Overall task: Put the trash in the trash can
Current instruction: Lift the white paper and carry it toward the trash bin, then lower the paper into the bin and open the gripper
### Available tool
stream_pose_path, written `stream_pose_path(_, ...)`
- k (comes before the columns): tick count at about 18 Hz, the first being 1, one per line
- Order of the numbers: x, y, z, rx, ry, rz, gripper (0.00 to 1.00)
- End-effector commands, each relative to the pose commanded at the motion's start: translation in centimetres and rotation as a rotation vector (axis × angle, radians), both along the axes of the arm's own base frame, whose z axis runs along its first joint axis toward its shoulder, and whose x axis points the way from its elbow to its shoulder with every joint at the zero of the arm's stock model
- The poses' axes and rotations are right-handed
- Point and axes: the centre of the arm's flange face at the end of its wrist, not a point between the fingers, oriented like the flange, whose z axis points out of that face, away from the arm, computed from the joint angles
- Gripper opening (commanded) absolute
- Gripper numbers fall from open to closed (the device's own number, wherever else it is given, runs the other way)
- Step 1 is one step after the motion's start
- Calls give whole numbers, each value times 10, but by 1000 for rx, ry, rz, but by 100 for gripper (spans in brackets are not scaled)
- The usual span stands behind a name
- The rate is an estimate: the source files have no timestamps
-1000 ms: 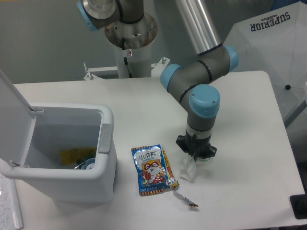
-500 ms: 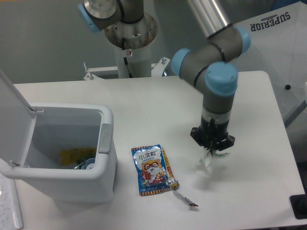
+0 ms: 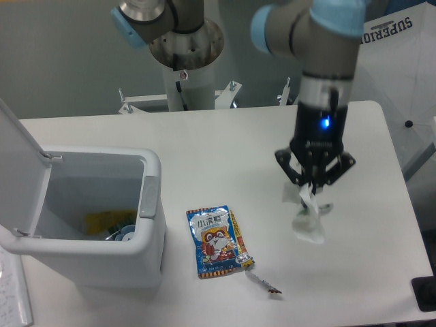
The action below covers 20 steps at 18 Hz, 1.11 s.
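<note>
Camera view: gripper pinched the wrapper by one corner; it risked slipping before reaching the bin.

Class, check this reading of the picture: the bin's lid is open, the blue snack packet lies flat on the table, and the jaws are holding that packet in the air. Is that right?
Not quite. The camera view shows the gripper holding the crumpled white wrapper above the table, not the packet. The blue snack packet does lie flat on the table, and the lid of the trash can is open.
</note>
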Motion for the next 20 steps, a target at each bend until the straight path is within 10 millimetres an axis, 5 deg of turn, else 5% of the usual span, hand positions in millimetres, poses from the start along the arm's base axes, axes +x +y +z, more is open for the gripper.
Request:
stream_pose_path(5,87,33,35,40,27,-117,12)
stream_pose_path(12,172,82,28,15,92,-351,12)
stream_pose_path(20,203,97,-13,-46,136,-506,14)
